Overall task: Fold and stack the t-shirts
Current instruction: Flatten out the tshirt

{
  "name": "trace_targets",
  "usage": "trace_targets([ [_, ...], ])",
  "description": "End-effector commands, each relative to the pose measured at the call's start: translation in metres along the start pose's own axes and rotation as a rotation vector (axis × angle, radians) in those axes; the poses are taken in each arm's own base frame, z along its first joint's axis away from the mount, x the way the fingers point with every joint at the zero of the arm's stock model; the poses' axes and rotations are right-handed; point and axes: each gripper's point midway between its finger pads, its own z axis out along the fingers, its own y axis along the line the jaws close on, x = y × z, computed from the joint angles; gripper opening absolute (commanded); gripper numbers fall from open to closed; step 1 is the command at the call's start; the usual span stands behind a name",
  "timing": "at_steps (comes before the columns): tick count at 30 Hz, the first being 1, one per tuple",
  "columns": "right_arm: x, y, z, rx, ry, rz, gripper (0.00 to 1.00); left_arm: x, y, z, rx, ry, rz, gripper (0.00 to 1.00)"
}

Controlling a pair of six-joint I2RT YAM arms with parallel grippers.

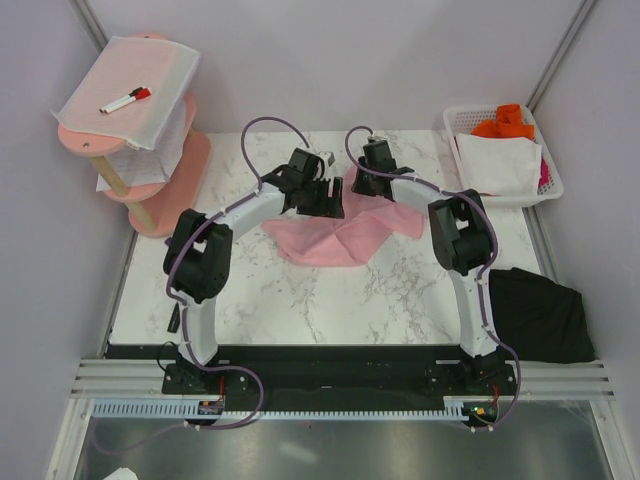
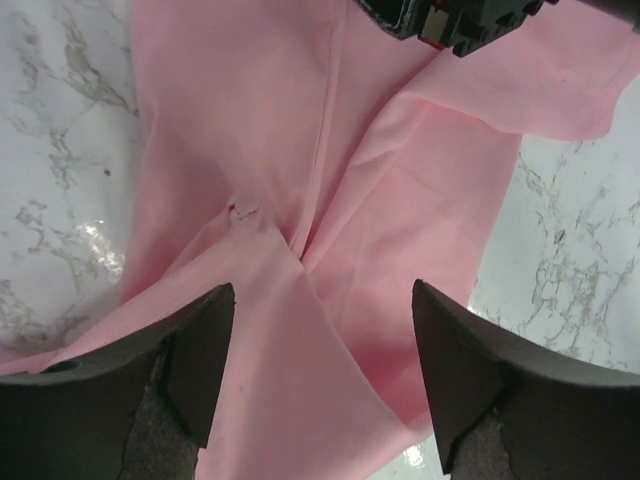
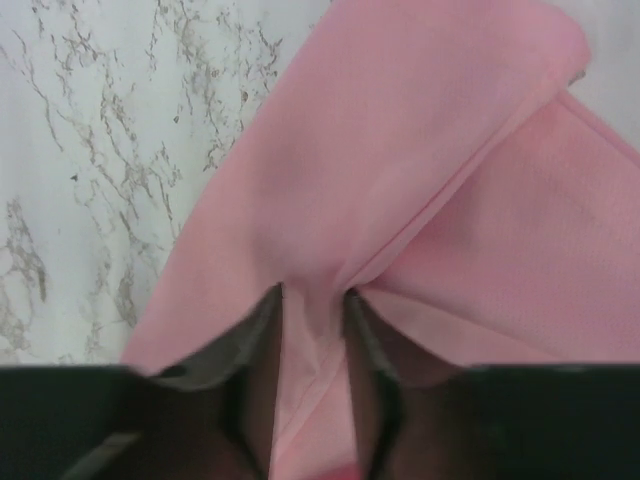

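The light pink t-shirt lies crumpled on the marble table at mid-back. My left gripper hangs open just above its left part; in the left wrist view the pink cloth lies between and below the spread fingers, with a small white tag showing. My right gripper is closing on a fold of the pink shirt at its back right edge; the cloth lies between the fingers. The black t-shirt lies bunched at the table's right front edge.
A white basket at the back right holds orange and white cloths. A pink tiered stand at the back left carries a white mesh sheet and a red marker. The arm bases sit at the near edge.
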Motion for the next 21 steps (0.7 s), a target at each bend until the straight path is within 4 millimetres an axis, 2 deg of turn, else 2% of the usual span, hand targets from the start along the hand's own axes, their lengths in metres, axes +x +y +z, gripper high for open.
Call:
trace_targets([
  [1, -0.024, 0.01, 0.005, -0.019, -0.059, 0.045, 0.2, 0.009, -0.003, 0.011, -0.012, 0.067, 0.01, 0.76],
  [4, -0.029, 0.013, 0.005, -0.032, -0.068, 0.046, 0.0, 0.016, 0.002, 0.017, -0.026, 0.099, 0.006, 0.61],
  [5, -0.03, 0.014, 0.004, -0.034, -0.069, 0.046, 0.0, 0.016, 0.002, 0.017, -0.029, 0.1, 0.006, 0.57],
  [8, -0.038, 0.015, 0.0, -0.041, -0.087, 0.053, 0.0, 0.016, 0.003, 0.016, -0.033, 0.102, 0.01, 0.32],
  [9, -0.041, 0.015, -0.001, -0.046, -0.095, 0.056, 0.0, 0.015, 0.003, 0.014, -0.039, 0.1, 0.012, 0.14],
  [10, -0.044, 0.017, -0.003, -0.052, -0.102, 0.056, 0.0, 0.014, 0.005, 0.013, -0.053, 0.094, 0.013, 0.02],
  [15, -0.083, 0.027, -0.033, -0.079, -0.218, 0.053, 0.0, 0.001, 0.022, -0.008, -0.166, 0.033, 0.024, 0.02],
  [18, -0.115, 0.028, -0.059, -0.073, -0.301, 0.048, 0.0, -0.018, 0.04, -0.036, -0.263, -0.045, 0.018, 0.02],
  [19, -0.129, 0.031, -0.073, -0.081, -0.336, 0.049, 0.0, -0.022, 0.052, -0.045, -0.296, -0.064, 0.003, 0.02],
  [20, -0.137, 0.029, -0.079, -0.08, -0.355, 0.052, 0.0, -0.032, 0.056, -0.059, -0.306, -0.102, -0.009, 0.02],
  [21, -0.144, 0.028, -0.086, -0.075, -0.373, 0.049, 0.0, -0.039, 0.068, -0.071, -0.339, -0.13, -0.031, 0.02],
])
